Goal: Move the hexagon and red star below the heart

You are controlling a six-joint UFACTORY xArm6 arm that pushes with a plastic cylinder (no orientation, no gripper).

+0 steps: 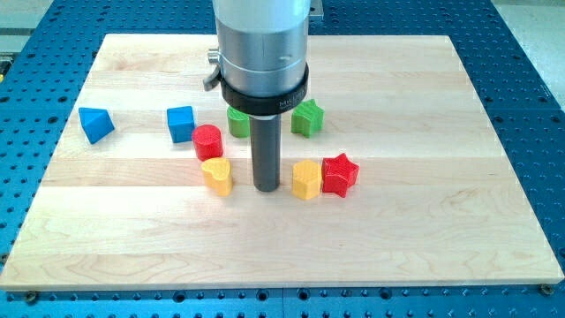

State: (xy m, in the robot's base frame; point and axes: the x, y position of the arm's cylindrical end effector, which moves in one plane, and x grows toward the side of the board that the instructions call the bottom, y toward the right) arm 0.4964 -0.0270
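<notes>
Pale wooden surface (424, 230) resting on a blue perforated base, seen from the front and slightly above. Nearest the view's bottom is a row of three things. At its left a yellow heart (217, 176); in the middle my tip (266, 188), the lower end of a dark rod, resting on the wood between the heart and a yellow hexagon (306, 179), close to both without clearly touching either. A red star (339, 173) touches the hexagon on its right side. So hexagon and star sit to the right of the heart, level with it. No jaws exist on this arm, only the rod. Slightly farther back, a red cylinder (208, 141) stands just above the heart. Beyond it, a blue cube (181, 123), and well to the left a blue wedge-like block (94, 124). Farthest back, a green block (237, 121) is partly hidden behind the rod's grey housing, its shape unclear; a green star (307, 117) sits to the right.
</notes>
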